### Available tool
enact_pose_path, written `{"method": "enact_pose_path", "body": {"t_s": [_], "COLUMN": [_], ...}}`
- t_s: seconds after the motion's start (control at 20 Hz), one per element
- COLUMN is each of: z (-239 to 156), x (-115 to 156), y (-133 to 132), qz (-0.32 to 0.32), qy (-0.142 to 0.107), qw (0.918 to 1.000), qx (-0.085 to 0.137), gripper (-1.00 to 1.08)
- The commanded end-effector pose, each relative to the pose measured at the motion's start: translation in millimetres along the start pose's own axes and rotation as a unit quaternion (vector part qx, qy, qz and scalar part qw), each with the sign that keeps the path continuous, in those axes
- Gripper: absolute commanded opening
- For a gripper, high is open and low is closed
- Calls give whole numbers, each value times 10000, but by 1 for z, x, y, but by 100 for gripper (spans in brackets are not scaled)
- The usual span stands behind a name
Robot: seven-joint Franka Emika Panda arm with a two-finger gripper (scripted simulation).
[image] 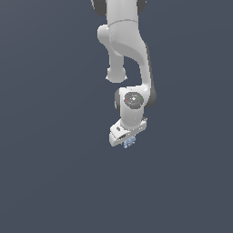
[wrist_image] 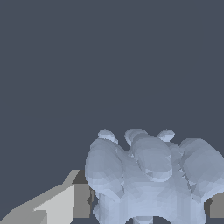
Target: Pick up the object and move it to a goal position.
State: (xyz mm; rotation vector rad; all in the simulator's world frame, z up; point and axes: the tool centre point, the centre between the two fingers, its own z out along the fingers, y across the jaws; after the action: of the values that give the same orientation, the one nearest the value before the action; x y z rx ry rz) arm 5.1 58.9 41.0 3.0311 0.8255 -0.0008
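Flat, even simulator lighting in both of my views; the background is a uniform dim slate blue with no cast shadows or glare. In the exterior view, the white arm (image: 129,59) shades softly toward the exterior view's right, suggesting light from the left. Rendering is low-resolution and slightly soft. In the wrist view, the object (wrist_image: 151,177) shows faceted, stepped shading.

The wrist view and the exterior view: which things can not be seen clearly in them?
- Exterior view: the object is too small to show its shape; the gripper body hides the fingertips, so its state is unclear.
- Wrist view: the object is cut off by the picture's edge and hides most of the fingers.
- Both views: no goal marker or support surface shows.
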Motion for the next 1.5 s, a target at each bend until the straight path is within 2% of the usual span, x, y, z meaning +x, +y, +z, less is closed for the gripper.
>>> {"method": "enact_pose_path", "body": {"t_s": [0.0, 0.5, 0.75, 1.1, 1.45], "z": [1, -1, -16, -62, -131], "x": [0, 1, 1, 4, 9], "y": [0, 1, 6, 20, 43], "qz": [-2, 1, 1, -1, -3], "qy": [3, 7, 7, 7, 8], "qw": [10000, 10000, 10000, 10000, 10000], "qx": [0, -4, -4, -2, 1], "gripper": [-100, -100, -100, -100, -100]}}
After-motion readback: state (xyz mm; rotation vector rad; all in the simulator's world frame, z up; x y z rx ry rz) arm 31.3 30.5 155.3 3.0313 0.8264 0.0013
